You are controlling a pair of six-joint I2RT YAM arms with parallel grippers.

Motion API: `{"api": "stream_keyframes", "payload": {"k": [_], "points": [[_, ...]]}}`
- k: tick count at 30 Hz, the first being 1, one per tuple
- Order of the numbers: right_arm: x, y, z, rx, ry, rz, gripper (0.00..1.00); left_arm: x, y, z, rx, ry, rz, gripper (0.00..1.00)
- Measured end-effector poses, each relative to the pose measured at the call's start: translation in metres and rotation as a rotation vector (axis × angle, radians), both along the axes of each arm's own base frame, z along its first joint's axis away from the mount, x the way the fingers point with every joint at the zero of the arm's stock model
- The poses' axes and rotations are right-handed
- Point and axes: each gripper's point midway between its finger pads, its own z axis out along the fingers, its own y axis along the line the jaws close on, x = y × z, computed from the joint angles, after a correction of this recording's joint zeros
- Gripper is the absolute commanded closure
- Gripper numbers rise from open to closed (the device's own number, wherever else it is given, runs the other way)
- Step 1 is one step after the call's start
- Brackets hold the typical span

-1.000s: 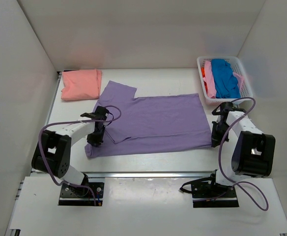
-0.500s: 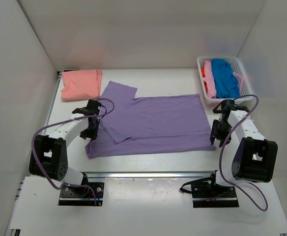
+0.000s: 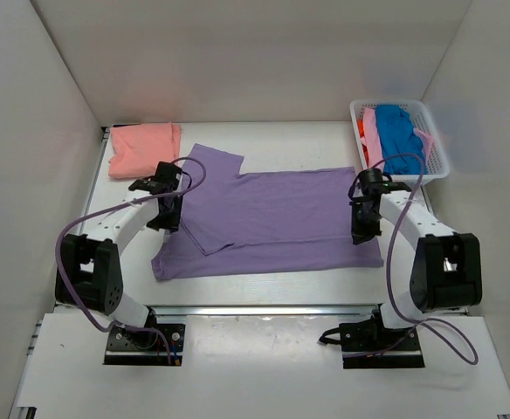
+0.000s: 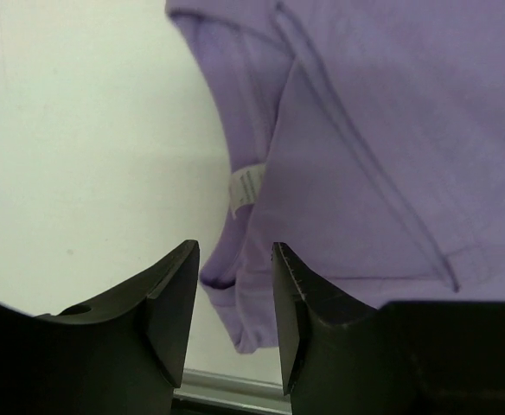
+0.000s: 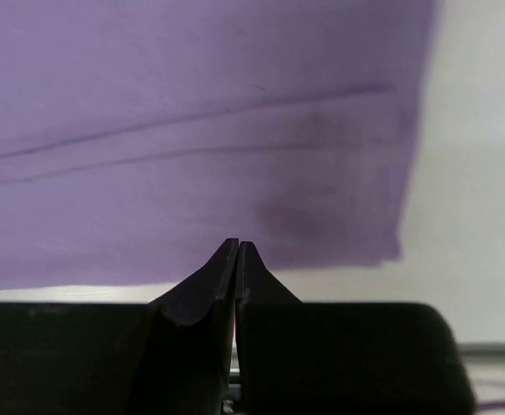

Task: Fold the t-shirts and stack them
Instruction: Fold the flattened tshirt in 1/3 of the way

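A large lavender-purple t-shirt [image 3: 281, 214] lies spread flat mid-table, its left sleeve folded in. My left gripper [image 3: 169, 214] hovers over its left edge, jaws open and empty. In the left wrist view [image 4: 235, 251] the cloth [image 4: 382, 130] and its white label [image 4: 246, 188] show beyond the jaw tips. My right gripper [image 3: 360, 229] is shut over the shirt's right edge. The right wrist view [image 5: 237, 245] shows its tips closed above the hem [image 5: 192, 104], with no cloth seen between them. A folded salmon-pink shirt [image 3: 144, 148] lies at the back left.
A white lattice basket [image 3: 357, 109] at the back right holds a blue shirt [image 3: 399, 140], a pink one [image 3: 371, 140] and an orange one [image 3: 360, 131]. White walls close in the left, back and right sides. A metal rail runs along the near edge.
My left gripper has moved away from the near edge along the shirt's left side. My right gripper has moved left from beside the shirt onto its right edge.
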Motion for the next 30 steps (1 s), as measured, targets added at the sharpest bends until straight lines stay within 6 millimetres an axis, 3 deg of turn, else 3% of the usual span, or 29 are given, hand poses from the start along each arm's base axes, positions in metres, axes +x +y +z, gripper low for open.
{"api": "stream_keyframes", "payload": {"k": [4,9,14,17,21,30], "points": [[0.006,0.024,-0.024,0.040,0.012,0.035,0.99,0.023,-0.011,0.005,-0.043,-0.039,-0.001,0.48],[-0.010,0.026,-0.050,0.051,0.068,0.003,0.99,0.067,-0.024,0.028,-0.090,-0.139,-0.005,0.45],[-0.011,0.028,-0.051,0.064,0.042,-0.025,0.98,0.120,-0.035,0.054,-0.134,-0.254,-0.002,0.43],[-0.011,0.027,-0.051,0.072,0.032,-0.044,0.99,0.148,-0.040,0.060,-0.142,-0.295,-0.003,0.40],[-0.012,0.026,-0.050,0.073,0.034,-0.058,0.98,0.181,-0.046,0.051,-0.136,-0.303,-0.009,0.39],[-0.027,0.021,-0.047,0.031,0.108,-0.064,0.98,0.253,-0.059,-0.002,-0.112,-0.261,-0.013,0.35]]}}
